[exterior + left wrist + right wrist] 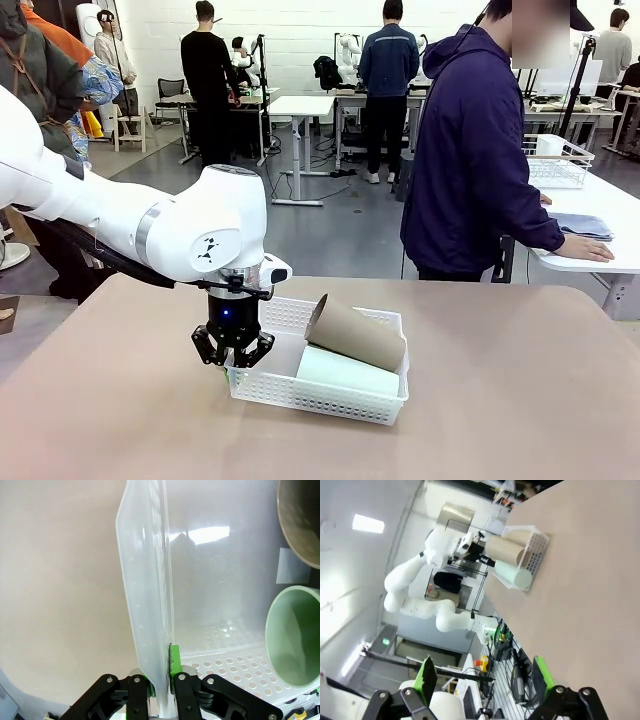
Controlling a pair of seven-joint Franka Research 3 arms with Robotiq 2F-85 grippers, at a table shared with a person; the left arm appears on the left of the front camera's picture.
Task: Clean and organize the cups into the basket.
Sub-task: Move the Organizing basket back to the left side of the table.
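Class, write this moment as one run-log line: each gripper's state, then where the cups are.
left gripper: shut on basket rim | right gripper: open, holding nothing | green cup, brown cup: lying in basket

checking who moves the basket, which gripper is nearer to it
Left. The left gripper is shut on the basket rim at its left end. The right gripper hangs open well away from it, off past the table edge.

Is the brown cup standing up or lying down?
Lying down. The brown cup rests tipped on its side in the white basket, beside the green cup, its open mouth facing left.
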